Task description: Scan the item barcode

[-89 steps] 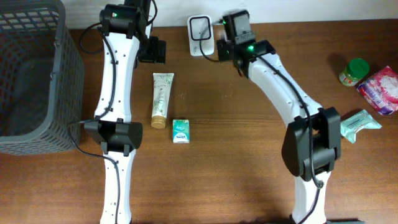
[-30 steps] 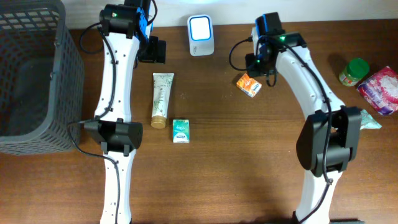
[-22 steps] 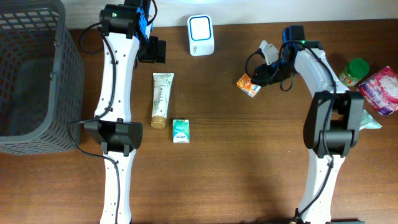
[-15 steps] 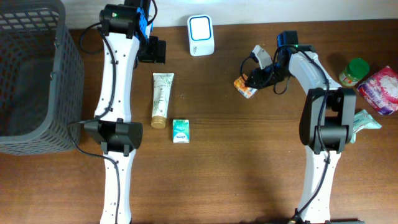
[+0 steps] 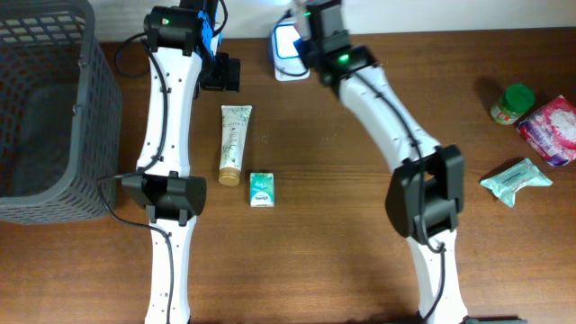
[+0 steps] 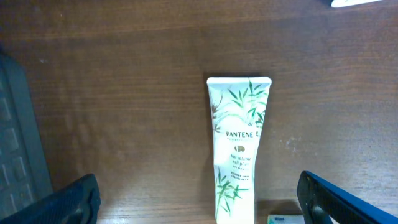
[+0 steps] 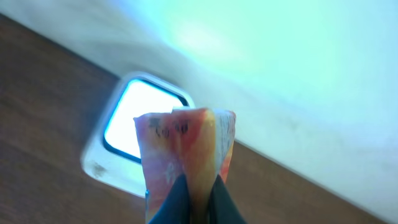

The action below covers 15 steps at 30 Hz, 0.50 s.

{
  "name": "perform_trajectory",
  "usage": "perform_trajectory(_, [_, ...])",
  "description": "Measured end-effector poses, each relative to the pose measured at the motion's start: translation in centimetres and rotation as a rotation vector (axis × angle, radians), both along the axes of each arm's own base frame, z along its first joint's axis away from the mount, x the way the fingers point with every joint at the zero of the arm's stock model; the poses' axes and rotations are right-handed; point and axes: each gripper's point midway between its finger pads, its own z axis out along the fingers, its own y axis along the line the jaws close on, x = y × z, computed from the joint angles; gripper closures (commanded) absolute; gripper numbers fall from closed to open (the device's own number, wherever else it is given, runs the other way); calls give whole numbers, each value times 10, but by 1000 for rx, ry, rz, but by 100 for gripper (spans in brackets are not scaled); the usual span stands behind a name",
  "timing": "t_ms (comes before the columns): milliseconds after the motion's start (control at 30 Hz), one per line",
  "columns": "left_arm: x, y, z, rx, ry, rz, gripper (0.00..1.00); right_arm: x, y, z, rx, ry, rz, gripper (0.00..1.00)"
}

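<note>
On the left edge of the brown worktop [image 5: 324,225] stands a dark grey basket [image 5: 90,99] with lattice walls. Near the middle lies a white tube [image 5: 234,139] with green leaves printed on it, its cap end close to a small green box [image 5: 261,189] just beside it. At the far right are a jar with a green lid [image 5: 513,102], a pink packet [image 5: 551,130] next to it, and a pale teal packet [image 5: 515,180] a little nearer.

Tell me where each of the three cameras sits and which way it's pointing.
Overhead: above the table, looking straight down; left arm and right arm show.
Left wrist: looks down at the Pantene tube; its open fingers show at the bottom corners.
Right wrist: faces the scanner; its fingers pinch an orange packet.
Shared: overhead and left wrist both show the Pantene tube.
</note>
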Motion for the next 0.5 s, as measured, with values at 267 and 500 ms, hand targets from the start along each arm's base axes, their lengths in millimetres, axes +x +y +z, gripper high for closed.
perform_trajectory(267, [0,0,0,0,0,0,1,14,22,0,-21,-107,13,96])
perform_trajectory(500, [0,0,0,0,0,0,1,17,-22,-22,202,7,-194,96])
